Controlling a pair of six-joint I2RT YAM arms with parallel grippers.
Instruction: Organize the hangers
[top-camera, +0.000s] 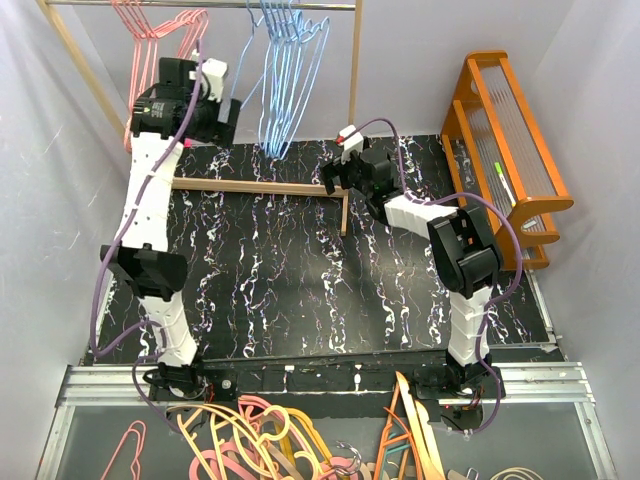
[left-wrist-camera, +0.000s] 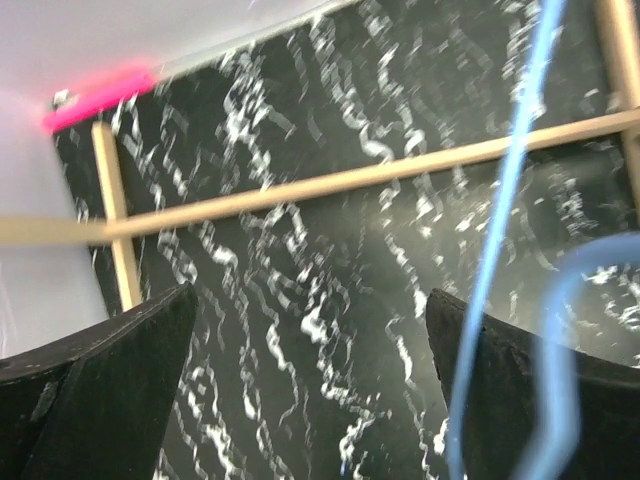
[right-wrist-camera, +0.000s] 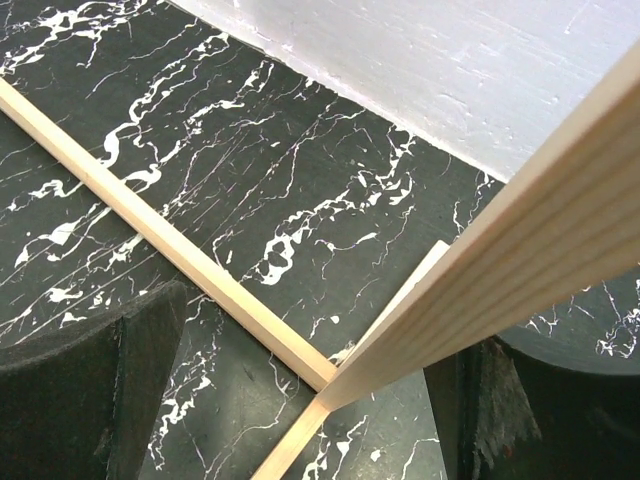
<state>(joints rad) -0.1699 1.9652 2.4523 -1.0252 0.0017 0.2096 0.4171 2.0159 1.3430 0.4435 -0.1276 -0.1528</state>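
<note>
One black marbled worktop (top-camera: 270, 290) fills most of my top view. At its far end stands a wooden rack (top-camera: 260, 186), with its rail (top-camera: 220, 5) running across the top edge. To the right sits an orange stand (top-camera: 505, 150) (slatted, set against the wall). Down by the arm bases lies a pile (top-camera: 260, 440) of thicker orange, pink and cream hangers.

On the rail, the pink hangers (top-camera: 150, 30) hang in a bunch at the left and the blue hangers (top-camera: 290, 70) towards the middle. My left pincer (left-wrist-camera: 310, 300) is up between the two bunches, just beside the blue ones. Its jaws are spread wide on nothing, and one blue wire crosses in front of its right finger (left-wrist-camera: 500, 400).

My right pincer (right-wrist-camera: 320, 330) is low by the rack's right post (right-wrist-camera: 500, 250), jaws wide apart, with the post passing in front of the right finger. I cannot tell whether they touch it.
</note>
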